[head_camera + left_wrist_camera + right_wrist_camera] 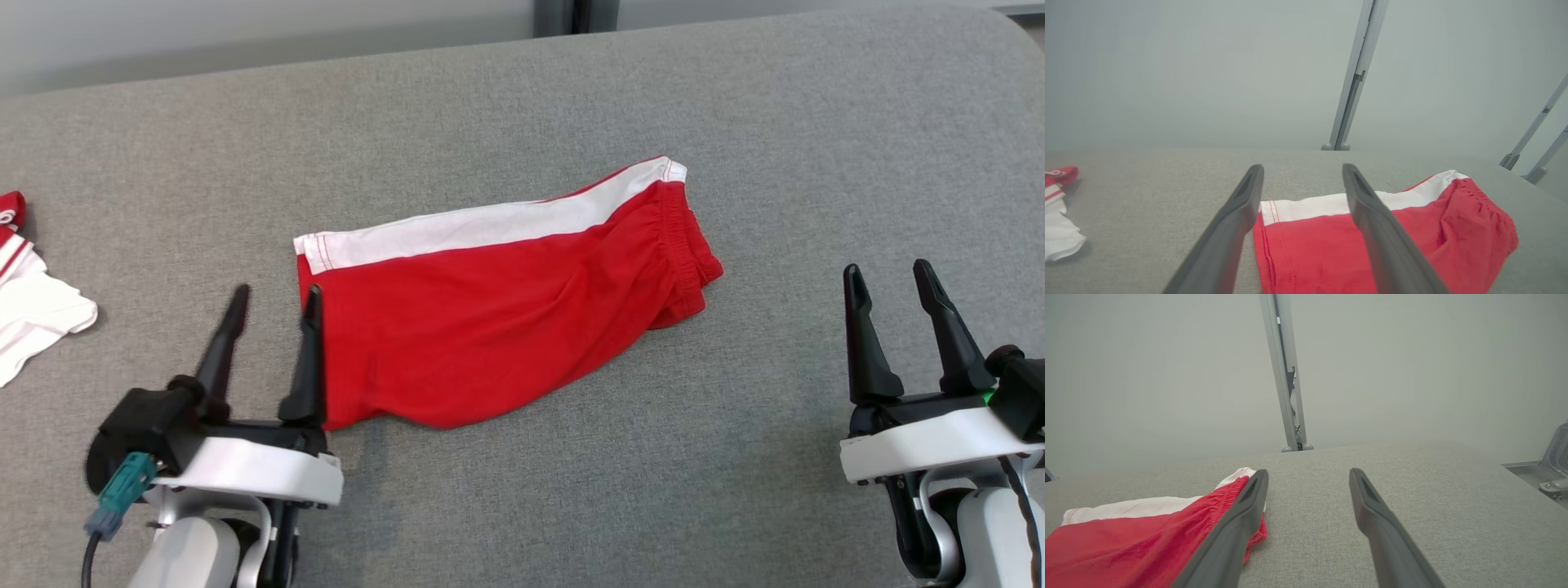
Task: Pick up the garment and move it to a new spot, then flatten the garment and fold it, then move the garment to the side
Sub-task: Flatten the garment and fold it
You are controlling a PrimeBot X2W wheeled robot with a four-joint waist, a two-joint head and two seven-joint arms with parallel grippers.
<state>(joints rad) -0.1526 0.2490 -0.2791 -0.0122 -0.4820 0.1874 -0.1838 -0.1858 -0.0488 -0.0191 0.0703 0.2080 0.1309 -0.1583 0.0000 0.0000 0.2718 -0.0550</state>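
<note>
Beside the left hem of the red shorts, your left gripper stands with its fingers spread and nothing between them. The shorts lie on the grey worktop, apparently doubled over on themselves, with the white stripe along the far edge and the gathered waistband at the right end. That compact, mostly smooth shape suggests the folding is largely done and the shift to the side is what remains.

From the left wrist view, one finger sits just off the hem on bare worktop and the other lies over the red cloth, so the hem edge runs between them. I cannot tell whether either finger touches the cloth.

Your right gripper waits well to the right of the waistband, fingers also spread and empty, probably kept clear until it is needed. Another red-and-white cloth lies well to the left of the shorts, apart from them.
</note>
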